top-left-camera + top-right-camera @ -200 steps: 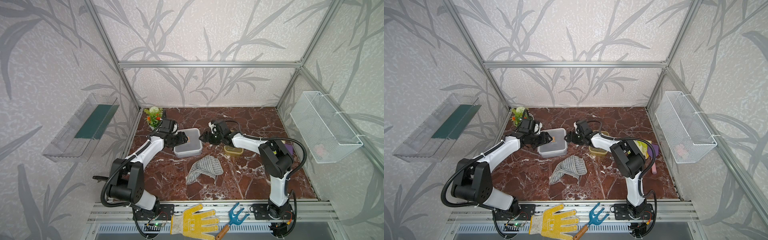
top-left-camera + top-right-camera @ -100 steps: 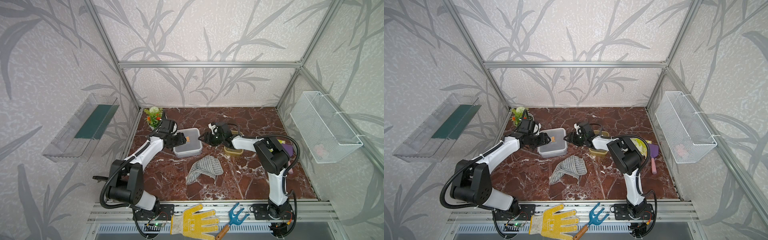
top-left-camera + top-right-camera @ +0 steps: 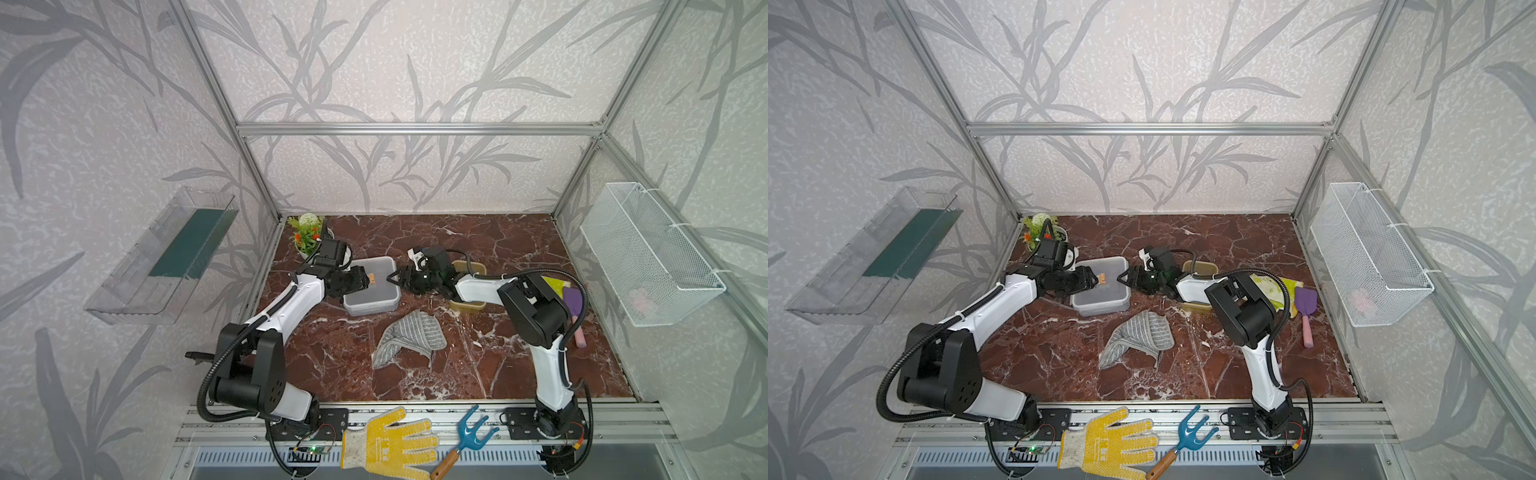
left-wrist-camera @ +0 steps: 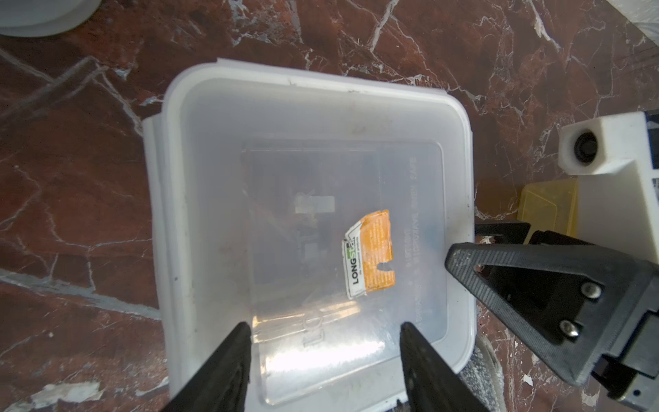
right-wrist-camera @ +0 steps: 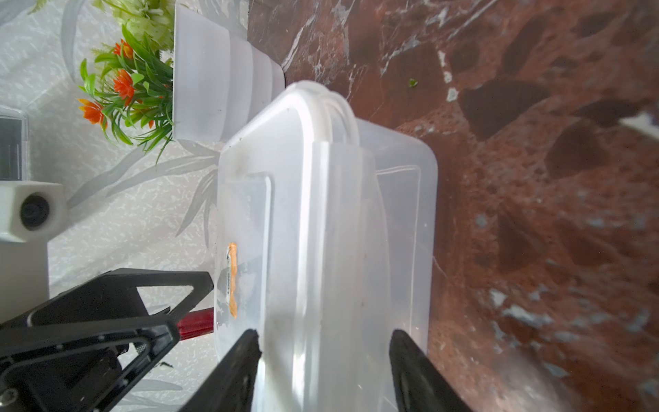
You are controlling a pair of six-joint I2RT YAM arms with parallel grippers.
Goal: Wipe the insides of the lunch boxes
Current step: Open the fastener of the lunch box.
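Glove [image 3: 386, 440] and garden fork [image 3: 465, 440] are parked on the front rail, off the desk [image 3: 498, 365], so ignore those. Next back, around the middle of the desk, the striped cloth [image 3: 409, 338] lies crumpled with nothing touching it.

Behind the cloth, toward the back edge and a bit left of centre, is the larger lunch box [image 3: 376, 293]. Its lid is on, with a torn orange sticker [image 4: 371, 260] on top. The small amber lunch box [image 3: 467, 306] is just beside it toward the right edge, half hidden under the right arm, and looks lidded too.

The left gripper [image 4: 322, 326] is at the big box's left end, jaws apart over the lid. The right gripper [image 5: 322, 332] is at the opposite end, turned on its side, jaws apart and straddling the rim. Neither is actually pinching anything yet.

My read is that this is the lid-off step, before any wiping. To do it well, I'd have the right jaws catch only the lid lip, not the wall. The left should pin the box down so it doesn't slide on the marble. Peel up from one corner rather than yanking straight up. Far back-left corner has a little plant pot [image 3: 307, 235], so I'd swing the lid away from it.
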